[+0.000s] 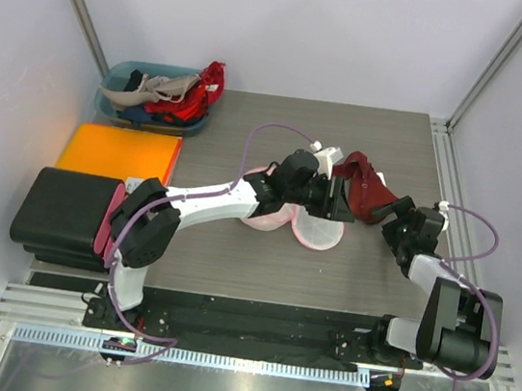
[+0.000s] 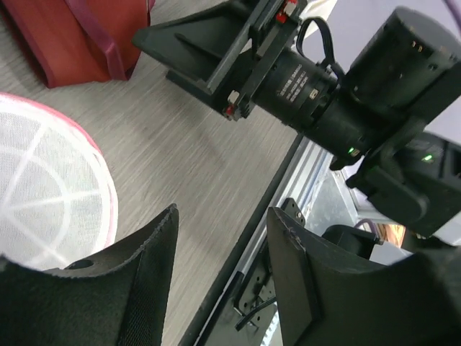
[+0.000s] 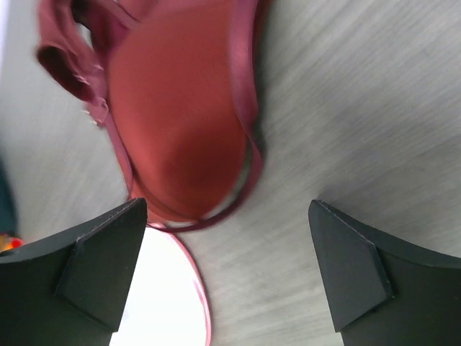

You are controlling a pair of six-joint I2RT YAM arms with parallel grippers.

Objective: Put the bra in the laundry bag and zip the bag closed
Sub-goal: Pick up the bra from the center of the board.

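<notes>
Since the right gripper (image 3: 227, 216) hangs open and empty just short of the bra (image 3: 180, 122), a shallow close may pinch only a strap, and the cup would trail and miss the bag (image 1: 319, 233). The left gripper (image 2: 223, 216), also open and empty, sits close by at the bag's edge, so the two could collide. The bra lies on the table (image 1: 211, 276) just beside the bag. In the top view its long axis runs far-left to near-right, with the near end toward the right gripper.
</notes>
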